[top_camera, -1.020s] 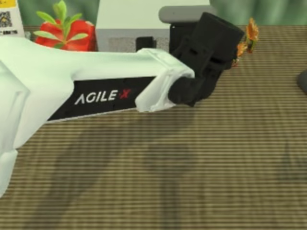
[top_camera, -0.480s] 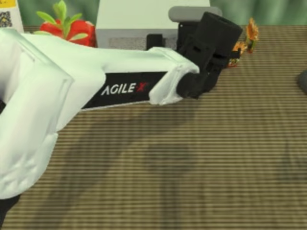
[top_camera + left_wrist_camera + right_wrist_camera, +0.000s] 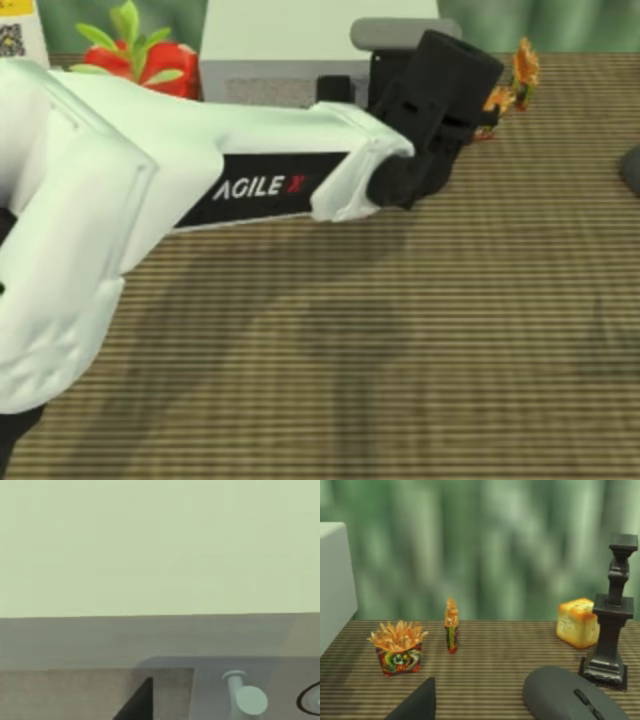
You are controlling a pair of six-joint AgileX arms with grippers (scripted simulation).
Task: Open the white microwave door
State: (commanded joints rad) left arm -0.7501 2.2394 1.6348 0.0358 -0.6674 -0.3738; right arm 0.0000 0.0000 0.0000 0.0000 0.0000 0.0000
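Now, in the top view, the left gripper (image 3: 400,95) has crept further in against the microwave (image 3: 300,45) at upper centre; its fingers are hidden, so I cannot tell their state. In the left wrist view, the door (image 3: 65,692) fills the lower left beside a knob (image 3: 247,695), so contact seems near. The right gripper (image 3: 415,705) sits parked at the right wrist view's lower edge.

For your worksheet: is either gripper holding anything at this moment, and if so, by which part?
It cannot be told. The left gripper sits against the front of the white microwave, its fingers hidden. The right arm is out of the top view.
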